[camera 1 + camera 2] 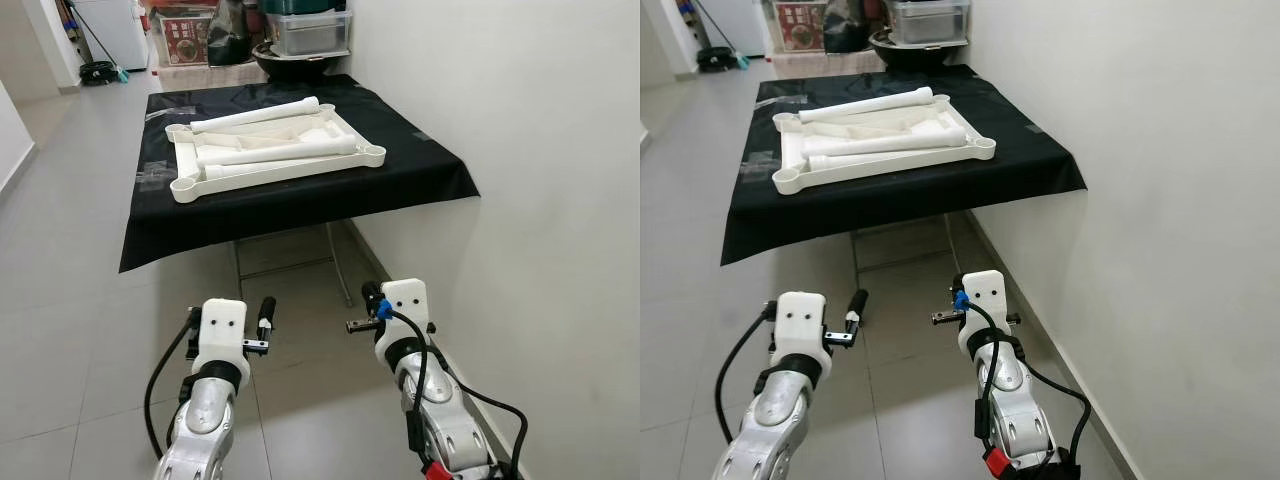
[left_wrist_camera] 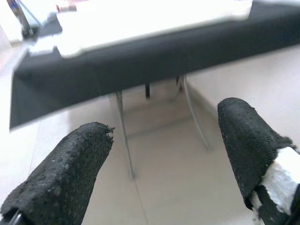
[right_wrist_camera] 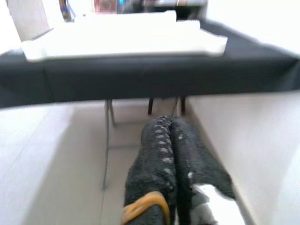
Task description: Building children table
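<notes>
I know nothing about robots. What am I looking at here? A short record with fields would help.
Setting: tiled floor beside a white wall
Work surface: folding table under a black cloth
Parts: white tabletop frame lying flat on the cloth, white table legs resting across it
Behind the table: dark bowl and grey plastic box
Left gripper: low, short of the table, fingers apart, holding nothing
Right gripper: low, short of the table, fingers closed together, holding nothing
Progress: parts unassembled
</notes>
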Controlling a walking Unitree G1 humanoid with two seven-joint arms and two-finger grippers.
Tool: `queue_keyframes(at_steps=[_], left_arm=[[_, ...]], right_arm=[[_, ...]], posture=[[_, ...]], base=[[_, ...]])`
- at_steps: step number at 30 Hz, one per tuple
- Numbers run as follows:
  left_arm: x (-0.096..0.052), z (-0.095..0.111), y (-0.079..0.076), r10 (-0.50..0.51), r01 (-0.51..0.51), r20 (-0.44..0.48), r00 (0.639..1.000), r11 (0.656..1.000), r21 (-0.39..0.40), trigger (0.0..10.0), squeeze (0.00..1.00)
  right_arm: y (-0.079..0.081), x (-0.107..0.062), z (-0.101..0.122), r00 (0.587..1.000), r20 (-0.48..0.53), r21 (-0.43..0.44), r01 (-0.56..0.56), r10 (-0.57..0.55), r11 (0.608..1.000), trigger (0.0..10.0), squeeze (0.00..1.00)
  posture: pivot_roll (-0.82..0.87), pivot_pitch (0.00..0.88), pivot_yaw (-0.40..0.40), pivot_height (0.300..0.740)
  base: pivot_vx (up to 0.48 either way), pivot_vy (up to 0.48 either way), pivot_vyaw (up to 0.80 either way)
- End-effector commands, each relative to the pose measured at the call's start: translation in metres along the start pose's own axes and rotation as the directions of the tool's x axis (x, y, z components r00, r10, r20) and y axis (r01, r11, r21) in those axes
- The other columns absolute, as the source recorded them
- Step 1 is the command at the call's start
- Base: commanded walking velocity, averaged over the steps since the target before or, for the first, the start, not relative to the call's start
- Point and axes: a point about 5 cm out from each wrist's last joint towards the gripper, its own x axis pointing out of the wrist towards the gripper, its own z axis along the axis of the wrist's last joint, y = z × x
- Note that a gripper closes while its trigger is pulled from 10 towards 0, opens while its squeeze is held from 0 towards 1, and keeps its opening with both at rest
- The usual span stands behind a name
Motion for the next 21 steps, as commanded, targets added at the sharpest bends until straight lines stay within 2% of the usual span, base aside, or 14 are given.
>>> queue_keyframes(at_steps=[1,9,10,20,21], left_arm=[[-0.0038,0.0049,-0.0016,0.009,-0.008,0.030,1.000,1.000,-0.026,10.0,0.00],[-0.0025,0.0035,-0.0031,0.007,-0.006,0.020,1.000,1.000,-0.024,10.0,0.00],[-0.0020,0.0032,-0.0041,0.000,0.000,0.018,1.000,1.000,-0.026,10.0,0.00],[-0.0025,0.0049,-0.0069,-0.017,0.017,0.031,0.999,1.000,-0.014,10.0,0.00],[-0.0024,0.0050,-0.0072,-0.019,0.019,0.033,0.999,1.000,-0.012,10.0,0.00]], right_arm=[[0.0005,-0.0004,0.0114,0.998,0.066,-0.015,0.008,-0.007,1.000,10.0,1.00],[0.0048,-0.0007,0.0095,0.998,0.066,-0.045,-0.008,0.011,0.999,10.0,1.00],[0.0049,0.0002,0.0061,0.999,0.043,-0.049,-0.010,0.012,0.999,10.0,0.00],[0.0053,-0.0012,0.0062,0.998,0.060,-0.029,-0.030,0.032,0.999,10.0,0.00],[0.0055,-0.0010,0.0064,0.998,0.060,-0.038,-0.034,0.036,0.999,10.0,0.00]], posture=[[0.04,0.000,-0.012,0.740],[0.04,0.000,-0.012,0.740],[0.04,0.000,-0.014,0.740],[0.04,0.000,-0.014,0.740],[0.04,0.000,-0.014,0.740]], base=[[0.000,0.000,0.00],[0.000,0.000,0.00],[0.000,0.000,0.00],[0.000,0.000,0.00],[0.000,0.000,0.79]])
